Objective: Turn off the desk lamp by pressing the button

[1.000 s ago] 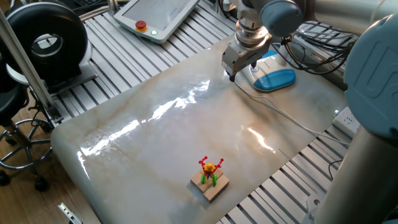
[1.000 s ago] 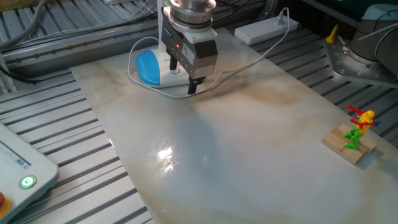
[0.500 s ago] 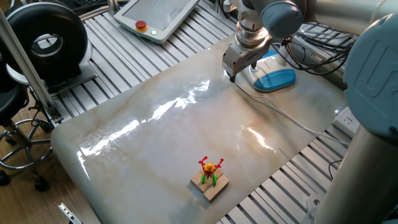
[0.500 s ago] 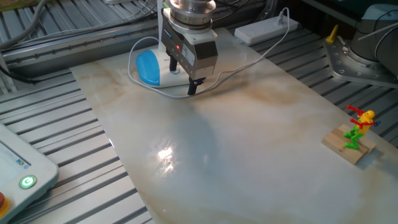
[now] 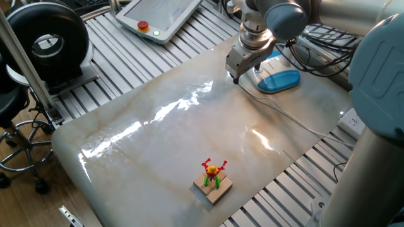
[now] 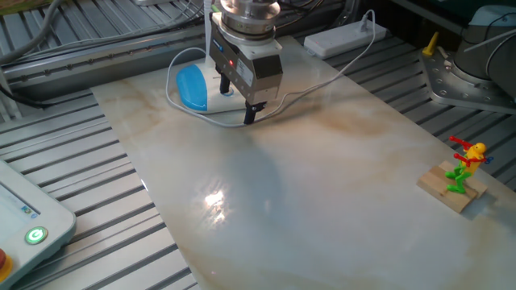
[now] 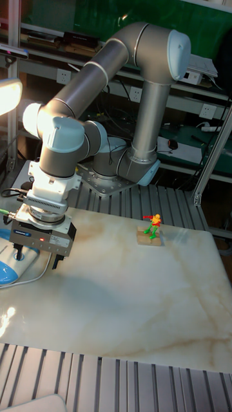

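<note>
Marble table [image 5: 158,139], end effector [image 6: 251,111] above desk lamp [image 5: 278,80]

The gripper [image 6: 251,112] is a touch above the surface [image 6: 322,193], beside the desk lamp [image 6: 193,87].

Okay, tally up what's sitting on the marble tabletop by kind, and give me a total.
Desk lamp: 1
Toy figure on a wooden block: 1
Total: 2
</note>
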Robot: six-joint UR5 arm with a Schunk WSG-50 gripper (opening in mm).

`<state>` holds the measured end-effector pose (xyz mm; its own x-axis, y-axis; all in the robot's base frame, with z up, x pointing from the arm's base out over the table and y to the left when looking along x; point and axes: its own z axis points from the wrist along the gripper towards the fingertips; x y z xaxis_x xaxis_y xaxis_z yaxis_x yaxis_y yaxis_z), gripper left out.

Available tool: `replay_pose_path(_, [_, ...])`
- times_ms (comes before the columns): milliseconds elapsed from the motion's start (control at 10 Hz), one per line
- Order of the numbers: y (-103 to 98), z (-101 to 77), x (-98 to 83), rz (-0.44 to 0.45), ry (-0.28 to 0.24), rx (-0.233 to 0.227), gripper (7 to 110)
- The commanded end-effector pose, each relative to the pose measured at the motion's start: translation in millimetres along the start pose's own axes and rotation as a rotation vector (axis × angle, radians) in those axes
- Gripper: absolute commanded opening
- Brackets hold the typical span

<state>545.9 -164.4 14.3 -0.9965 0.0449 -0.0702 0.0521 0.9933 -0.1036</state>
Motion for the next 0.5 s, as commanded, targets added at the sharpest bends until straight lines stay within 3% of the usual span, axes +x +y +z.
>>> replay_pose_path(0, [-0.2,1.9,-0.2,0.005,-0.007,-0.006,88])
replay_pose_path(400, [0.6,3.2,-0.6,0.004,-0.01,-0.006,88])
